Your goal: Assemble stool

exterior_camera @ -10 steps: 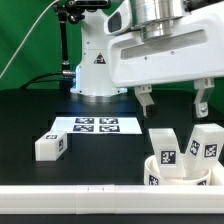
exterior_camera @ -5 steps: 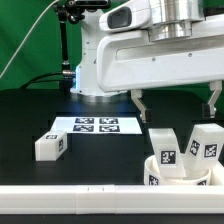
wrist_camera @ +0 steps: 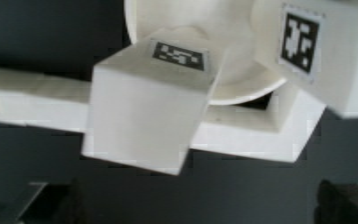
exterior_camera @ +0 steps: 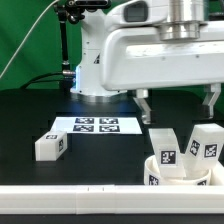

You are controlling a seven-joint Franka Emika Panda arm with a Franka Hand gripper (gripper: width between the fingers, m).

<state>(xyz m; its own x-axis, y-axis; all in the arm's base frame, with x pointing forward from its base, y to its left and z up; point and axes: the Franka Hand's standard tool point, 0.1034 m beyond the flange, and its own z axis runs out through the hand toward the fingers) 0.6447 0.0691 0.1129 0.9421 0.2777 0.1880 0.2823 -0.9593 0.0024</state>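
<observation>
The stool's round white seat (exterior_camera: 186, 174) lies at the front, on the exterior view's right, against the rail. Two tagged white legs stand upright on it: one (exterior_camera: 163, 148) and another (exterior_camera: 204, 142). A third leg (exterior_camera: 50, 146) lies loose on the black table toward the exterior view's left. My gripper (exterior_camera: 178, 104) hangs open above the seat and the two legs, touching neither. In the wrist view the nearer leg (wrist_camera: 149, 110) and the seat (wrist_camera: 229, 55) lie beyond my open gripper (wrist_camera: 190, 205), with nothing between the dark fingers (wrist_camera: 23, 204).
The marker board (exterior_camera: 95, 125) lies flat mid-table in front of the robot base (exterior_camera: 100, 70). A long white border rail (exterior_camera: 90, 200) runs along the front edge and also shows in the wrist view as the rail (wrist_camera: 25, 95).
The arm has shifted slightly toward the exterior view's right. The jaws stay open. The seat and legs have not moved.
</observation>
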